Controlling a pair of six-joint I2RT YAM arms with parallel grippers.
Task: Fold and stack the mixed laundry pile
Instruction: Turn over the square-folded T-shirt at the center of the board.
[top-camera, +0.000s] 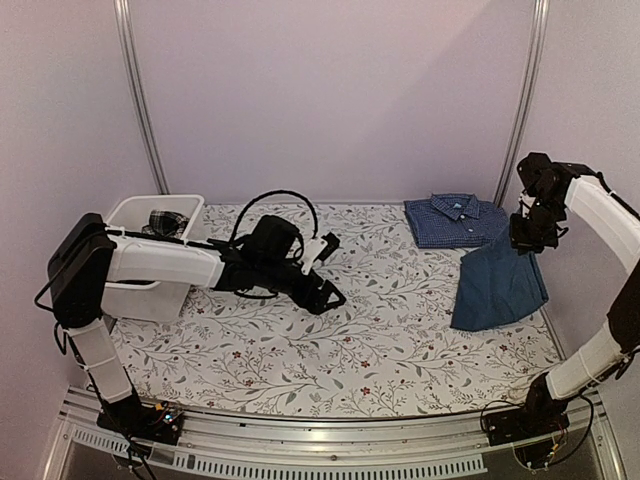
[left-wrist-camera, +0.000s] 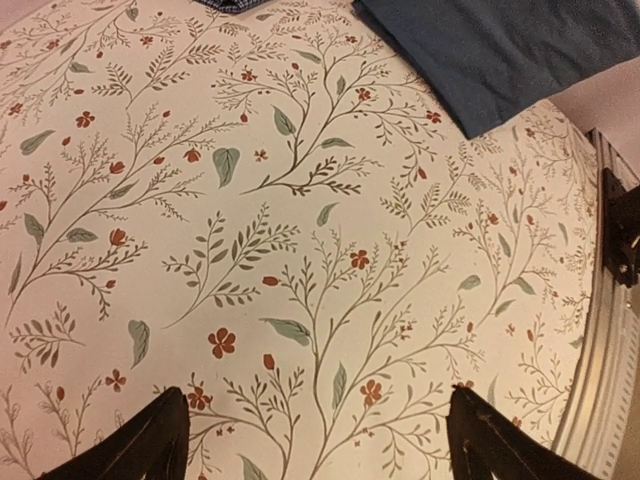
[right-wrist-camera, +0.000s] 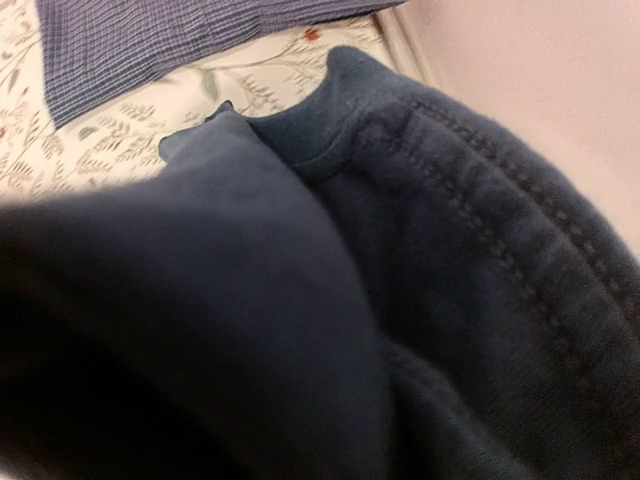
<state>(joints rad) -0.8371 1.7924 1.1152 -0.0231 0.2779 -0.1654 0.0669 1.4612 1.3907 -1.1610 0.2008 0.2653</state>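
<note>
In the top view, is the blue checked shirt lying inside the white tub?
No, the blue checked shirt lies folded on the tablecloth at the far right, away from the white tub at the left.

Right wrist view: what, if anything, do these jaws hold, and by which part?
The dark blue T-shirt, pinched by its top edge near a stitched seam; the rest hangs down onto the tablecloth.

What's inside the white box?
A black-and-white plaid cloth peeks out of the white tub. Whatever lies under it is hidden by the cloth and the tub's walls.
</note>
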